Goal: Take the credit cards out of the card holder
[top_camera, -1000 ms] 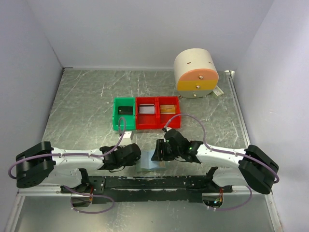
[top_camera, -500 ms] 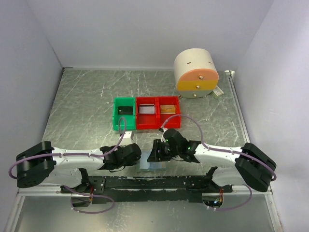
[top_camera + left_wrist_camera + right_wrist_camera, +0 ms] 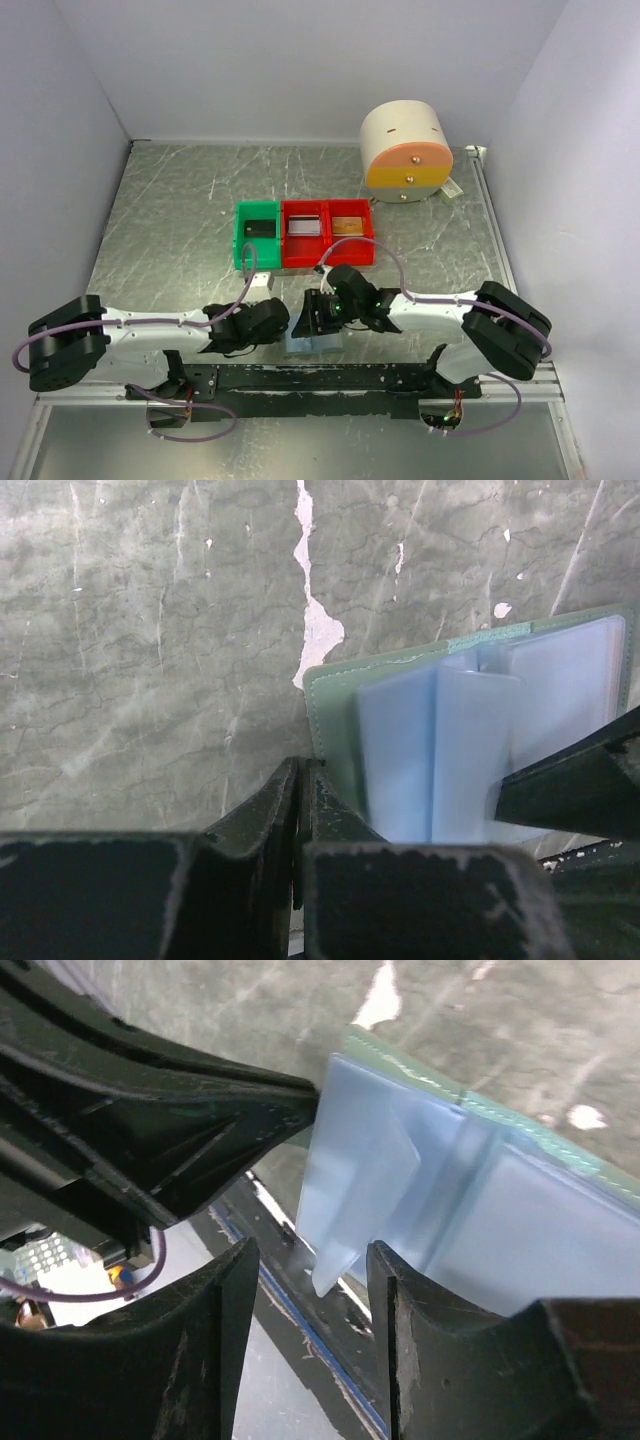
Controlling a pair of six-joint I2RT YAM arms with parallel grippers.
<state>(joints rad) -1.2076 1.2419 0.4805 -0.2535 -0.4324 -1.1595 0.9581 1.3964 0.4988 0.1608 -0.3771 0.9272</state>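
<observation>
The right arm has slid left, and the right pincer [image 3: 310,1252] now hangs released astride a loose sleeve of the card holder [image 3: 470,750], which lies at the bench's [image 3: 150,630] near edge. The left pincer [image 3: 300,770] sits clenched at the cover's edge, so the pull looks set to begin.

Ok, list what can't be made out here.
Whether credit cards are in the card holder: both wrist views, sleeves blurred.
Holder's near part: left wrist, behind the left gripper.
Its far part in the top view: under the right gripper.
Contents of the red bins: top view, too small.
</observation>
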